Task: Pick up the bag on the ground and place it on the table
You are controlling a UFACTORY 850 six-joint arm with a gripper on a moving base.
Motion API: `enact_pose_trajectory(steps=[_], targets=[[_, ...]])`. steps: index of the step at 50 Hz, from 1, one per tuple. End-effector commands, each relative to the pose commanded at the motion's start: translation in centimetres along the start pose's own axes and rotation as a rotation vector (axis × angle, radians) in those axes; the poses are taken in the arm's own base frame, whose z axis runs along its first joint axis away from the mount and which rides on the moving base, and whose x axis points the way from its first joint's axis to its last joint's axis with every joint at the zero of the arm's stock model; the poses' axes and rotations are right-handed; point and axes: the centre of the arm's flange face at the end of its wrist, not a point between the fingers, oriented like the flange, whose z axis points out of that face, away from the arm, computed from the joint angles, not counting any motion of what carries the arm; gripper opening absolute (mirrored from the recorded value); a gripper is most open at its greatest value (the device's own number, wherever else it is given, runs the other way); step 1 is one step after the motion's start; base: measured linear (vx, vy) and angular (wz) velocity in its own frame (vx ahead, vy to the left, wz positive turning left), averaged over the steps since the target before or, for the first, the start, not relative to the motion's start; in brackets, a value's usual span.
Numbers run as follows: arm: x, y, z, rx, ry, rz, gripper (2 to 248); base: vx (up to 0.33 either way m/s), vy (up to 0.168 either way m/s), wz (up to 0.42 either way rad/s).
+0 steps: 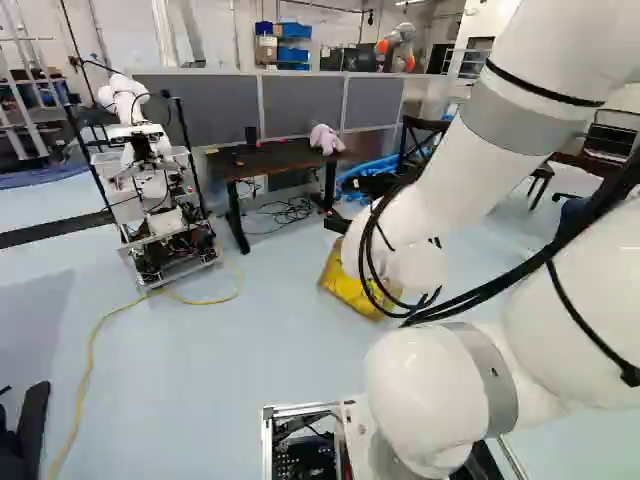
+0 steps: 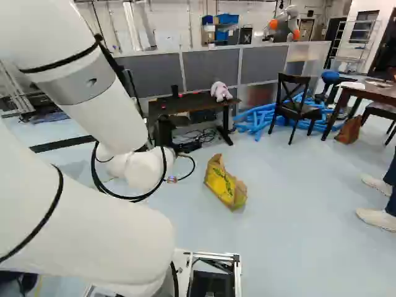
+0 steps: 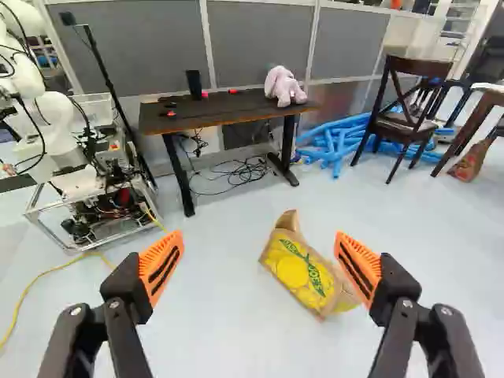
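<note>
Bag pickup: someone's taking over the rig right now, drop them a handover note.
End effector: open, nothing gripped, pointing out over the floor toward the bag.
Bag: on the floor ahead of the fingers, short of the dark desk.
Done: no grasp, no placing; bag not on a table.
Left: line up, grip, lift, place.
Watch: the desk carries a pink plush toy and small items. A second table stands at the right of the right base view; the desk looks the likelier target, but confirm.
</note>
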Motion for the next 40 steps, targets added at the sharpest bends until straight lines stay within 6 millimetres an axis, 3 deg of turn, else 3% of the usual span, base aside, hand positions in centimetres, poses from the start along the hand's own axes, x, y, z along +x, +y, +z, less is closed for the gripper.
enact_pose_trajectory(steps=[40], targets=[[0.00,0.00,0.00,0.000,0.000,0.000,247,0.000,0.000,0.000]])
